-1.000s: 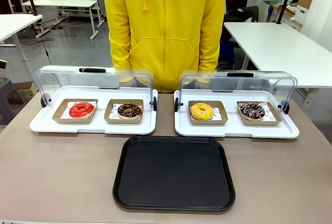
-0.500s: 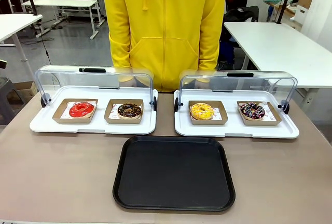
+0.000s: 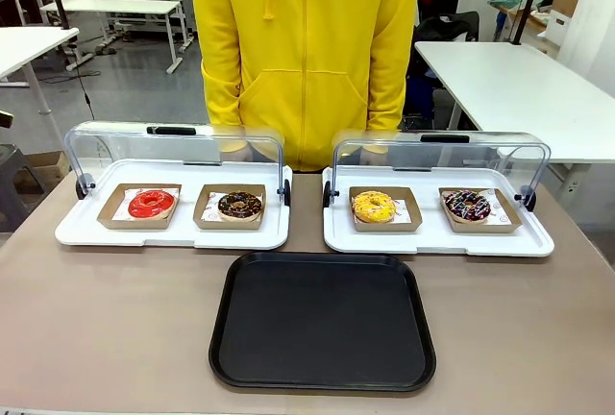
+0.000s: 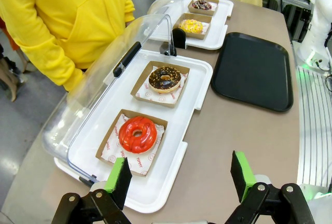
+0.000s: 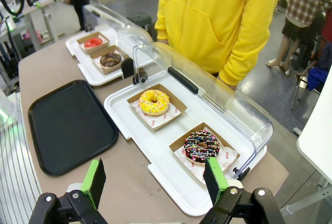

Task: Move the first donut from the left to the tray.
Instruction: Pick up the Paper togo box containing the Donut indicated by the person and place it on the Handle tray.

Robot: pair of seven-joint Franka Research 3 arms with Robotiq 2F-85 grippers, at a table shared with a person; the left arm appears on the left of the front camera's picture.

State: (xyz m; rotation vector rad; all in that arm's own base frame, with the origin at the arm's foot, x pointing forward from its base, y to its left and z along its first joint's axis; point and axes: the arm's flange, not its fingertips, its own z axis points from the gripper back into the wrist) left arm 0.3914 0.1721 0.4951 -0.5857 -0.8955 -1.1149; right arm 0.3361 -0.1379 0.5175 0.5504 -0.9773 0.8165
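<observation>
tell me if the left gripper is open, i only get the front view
Observer: Open. The left wrist view shows the left gripper with its green pads spread wide, nothing between them, the red donut ahead of it.
Operator: and the right one
Observer: Also open and holding nothing. The right gripper looks down at the sprinkled chocolate donut and the yellow donut.

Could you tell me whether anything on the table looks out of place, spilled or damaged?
Nothing stands out: the red-glazed donut sits centred in its cardboard tray, and the black tray lies flat and bare.
</observation>
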